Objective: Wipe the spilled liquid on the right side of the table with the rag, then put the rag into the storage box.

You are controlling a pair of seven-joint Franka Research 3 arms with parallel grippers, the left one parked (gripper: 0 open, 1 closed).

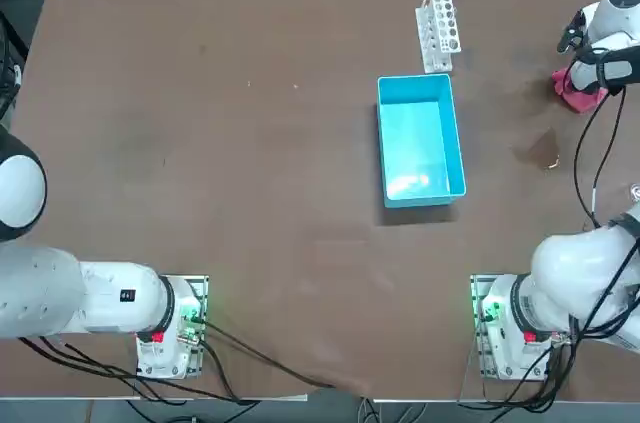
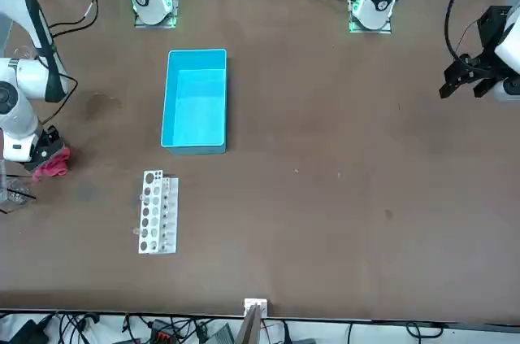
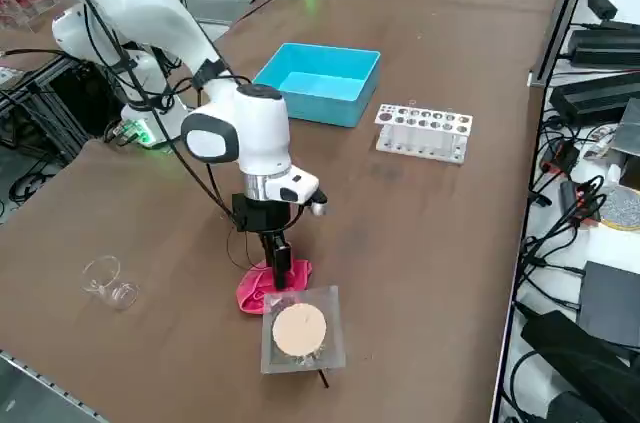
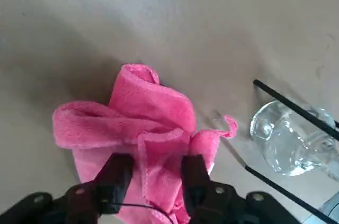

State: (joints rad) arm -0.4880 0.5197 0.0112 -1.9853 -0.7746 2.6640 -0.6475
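Note:
The pink-red rag (image 1: pixel 574 95) (image 2: pixel 54 166) (image 3: pixel 254 293) (image 4: pixel 150 113) lies crumpled on the table's far right side. My right gripper (image 1: pixel 588 83) (image 2: pixel 45 154) (image 3: pixel 280 278) (image 4: pixel 153 170) points down at a tilt into it. Its two black fingers (image 4: pixel 115 173) stand partly apart with a fold of the cloth between them, and the rag rests on the table. The spilled liquid (image 1: pixel 540 149) (image 2: pixel 104 105) is a darker wet patch nearer the robot than the rag. The light-blue storage box (image 1: pixel 421 80) (image 2: pixel 195 53) (image 3: pixel 310 107) stands near the table's middle, with nothing in it.
A white test-tube rack (image 1: pixel 438 25) (image 2: pixel 156 211) (image 3: pixel 422 133) stands beyond the box. A small clear glass (image 3: pixel 108 281) (image 4: pixel 286 139) lies near the rag. A clear square holder with a tan disc (image 3: pixel 300 331) sits right beside the rag, close to the table's right edge.

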